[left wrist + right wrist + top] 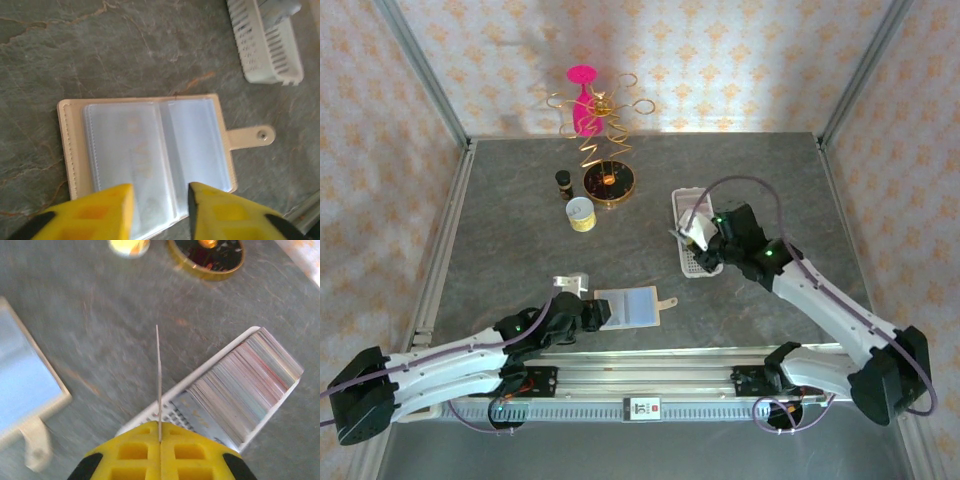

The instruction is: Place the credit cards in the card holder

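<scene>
One card [158, 380], which we find pinched edge-on in the fully closed right gripper [160, 437] over the near end of the white tray [200, 371], we judge just taken from its stack to slot into the wallet; left gripper [161, 200] half-open, empty, over the open wallet [67, 150].

The left end effector [592, 314] sits at the left edge of an open beige wallet [632, 306] near the front of the desk [520, 240]. The right end effector [697, 238] hangs over the white tray, a pale credit card [698, 229] at its tip. A gold-rimmed dish [610, 181] stands farther back.
</scene>
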Tool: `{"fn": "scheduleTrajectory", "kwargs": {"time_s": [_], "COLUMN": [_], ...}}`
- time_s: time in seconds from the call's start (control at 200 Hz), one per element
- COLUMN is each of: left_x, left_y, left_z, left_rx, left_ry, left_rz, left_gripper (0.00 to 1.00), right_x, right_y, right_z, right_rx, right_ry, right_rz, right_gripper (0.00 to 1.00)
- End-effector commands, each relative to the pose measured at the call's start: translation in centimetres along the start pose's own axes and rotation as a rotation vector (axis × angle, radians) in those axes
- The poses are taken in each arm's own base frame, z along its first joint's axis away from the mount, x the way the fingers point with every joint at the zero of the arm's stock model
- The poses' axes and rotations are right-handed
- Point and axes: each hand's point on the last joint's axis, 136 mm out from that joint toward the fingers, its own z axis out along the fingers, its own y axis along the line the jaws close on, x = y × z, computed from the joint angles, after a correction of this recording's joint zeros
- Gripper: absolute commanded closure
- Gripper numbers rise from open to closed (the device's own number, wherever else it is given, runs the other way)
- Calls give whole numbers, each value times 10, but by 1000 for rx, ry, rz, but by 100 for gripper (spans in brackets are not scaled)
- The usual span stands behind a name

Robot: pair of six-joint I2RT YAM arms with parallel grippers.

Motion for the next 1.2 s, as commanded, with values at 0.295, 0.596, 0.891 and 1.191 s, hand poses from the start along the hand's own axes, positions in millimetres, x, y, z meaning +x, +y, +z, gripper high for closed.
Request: {"fn": "scheduleTrajectory", "kwargs": {"time_s": [0.295,0.596,0.891,1.191], "left_x": [-8,2,11,20], "left_y": [12,19,32,39], "left_z": [-1,9,16,20], "left_rx": [-117,-165,-227,-246], "left_ry": [-20,33,67,99], "left_rz": [49,78,98,103], "left_gripper": [48,52,62,70], "right_x": [-9,21,36,40], "right_y": [90,140,155,166], "right_z": [15,57,94,103], "right_rx": [-429,-461,-411,-428], "right_ry": [-119,-24,84,104], "right_rz": [1164,1220,1181,1181], "right_gripper": [100,100,100,100]}}
